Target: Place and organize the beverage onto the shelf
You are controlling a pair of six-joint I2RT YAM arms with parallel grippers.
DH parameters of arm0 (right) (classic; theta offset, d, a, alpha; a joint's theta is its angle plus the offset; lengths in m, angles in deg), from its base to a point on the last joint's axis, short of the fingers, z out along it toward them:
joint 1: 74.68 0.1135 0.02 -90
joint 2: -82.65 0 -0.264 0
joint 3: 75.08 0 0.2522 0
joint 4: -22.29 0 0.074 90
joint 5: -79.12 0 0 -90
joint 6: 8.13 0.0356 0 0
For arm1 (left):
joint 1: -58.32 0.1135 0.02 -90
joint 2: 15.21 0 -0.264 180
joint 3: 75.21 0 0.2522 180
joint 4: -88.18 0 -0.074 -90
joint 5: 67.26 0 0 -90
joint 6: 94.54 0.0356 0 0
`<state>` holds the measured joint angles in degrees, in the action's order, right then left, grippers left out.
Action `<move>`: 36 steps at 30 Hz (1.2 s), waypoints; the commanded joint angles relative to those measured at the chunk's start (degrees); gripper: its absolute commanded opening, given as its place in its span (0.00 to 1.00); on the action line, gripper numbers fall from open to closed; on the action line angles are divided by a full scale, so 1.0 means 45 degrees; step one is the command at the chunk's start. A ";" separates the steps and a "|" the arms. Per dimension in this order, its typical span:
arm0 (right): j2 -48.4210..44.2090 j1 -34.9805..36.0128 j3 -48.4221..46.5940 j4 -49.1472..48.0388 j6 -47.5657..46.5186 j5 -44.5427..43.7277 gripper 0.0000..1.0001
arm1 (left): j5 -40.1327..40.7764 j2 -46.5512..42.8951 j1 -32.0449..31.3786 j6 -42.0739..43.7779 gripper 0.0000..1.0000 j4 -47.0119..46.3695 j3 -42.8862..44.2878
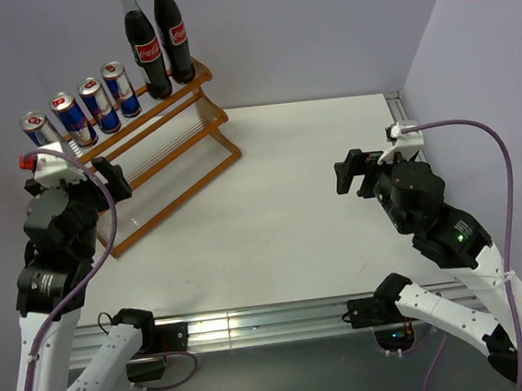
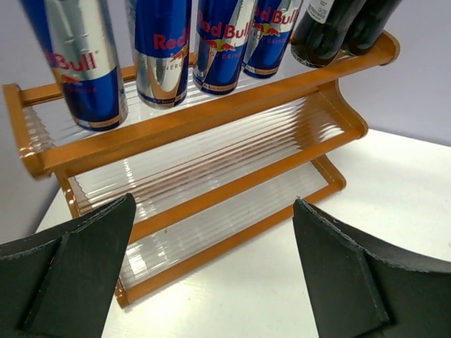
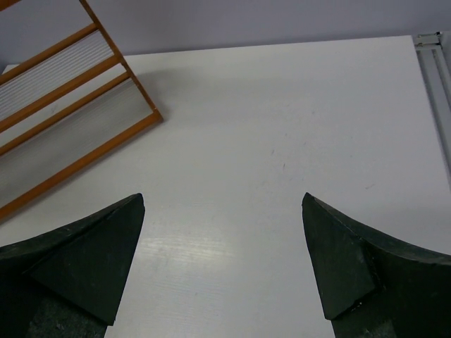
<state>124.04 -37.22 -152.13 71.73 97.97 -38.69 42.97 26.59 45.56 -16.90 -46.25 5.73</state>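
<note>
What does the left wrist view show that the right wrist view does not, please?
Only the left wrist view shows four cans and two bottles on the top tier of the shelf, plus the open left fingers. Only the right wrist view shows the open right fingers and the metal rail beside the table. Both show the shelf's lower tiers and the table.

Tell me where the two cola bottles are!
In the top view, the cola bottles stand at the right end of the top tier of the shelf, at the back left, next to the four cans.
</note>
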 commanded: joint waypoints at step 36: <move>-0.4080 -0.0022 0.3185 0.0723 -0.0062 -0.0557 1.00 | -0.1448 -0.3840 -0.0057 -0.1667 1.00 0.1974 -0.2643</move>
<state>105.44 -37.22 -138.01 77.48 97.47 -39.30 37.14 9.89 45.48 -24.31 -34.21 -5.79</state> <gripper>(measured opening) 0.997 0.995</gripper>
